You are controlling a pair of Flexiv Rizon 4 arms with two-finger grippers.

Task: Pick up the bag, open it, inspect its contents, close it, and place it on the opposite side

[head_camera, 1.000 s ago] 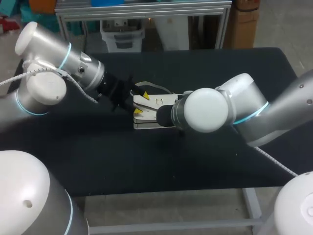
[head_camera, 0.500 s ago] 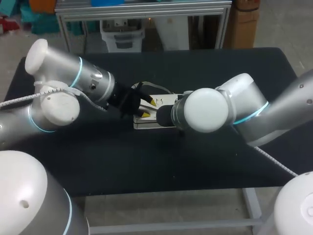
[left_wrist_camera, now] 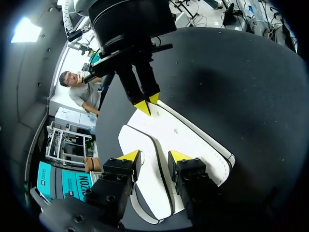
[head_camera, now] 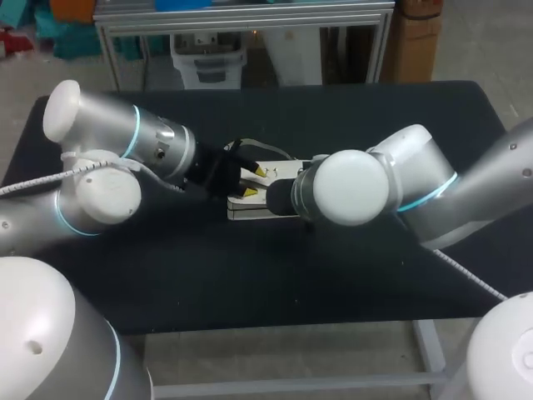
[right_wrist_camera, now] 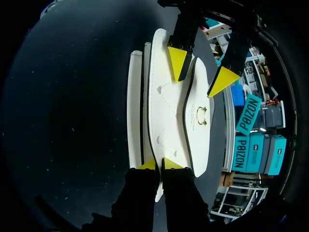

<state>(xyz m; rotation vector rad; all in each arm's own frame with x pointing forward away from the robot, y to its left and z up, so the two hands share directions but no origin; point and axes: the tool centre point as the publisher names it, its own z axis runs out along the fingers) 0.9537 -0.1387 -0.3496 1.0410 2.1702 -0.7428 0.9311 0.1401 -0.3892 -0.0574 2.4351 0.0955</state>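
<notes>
A flat white bag with black trim lies on the black table, near its middle. My left gripper hangs over the bag's left end. In the left wrist view this left gripper is open, and its fingers straddle the black-trimmed flap edge of the bag. My right gripper is shut on the right end of the bag. In the left wrist view my right gripper meets the bag's far end. My right arm's wrist hides it in the head view.
A thin light strap loops out behind the bag. Bare black tabletop stretches on every side of the bag, with the front edge well clear of it.
My left arm has swung right, bringing its gripper from beside the bag's left end to over the bag, with the fingers drawn a little closer together. The right arm and the bag have stayed put.
</notes>
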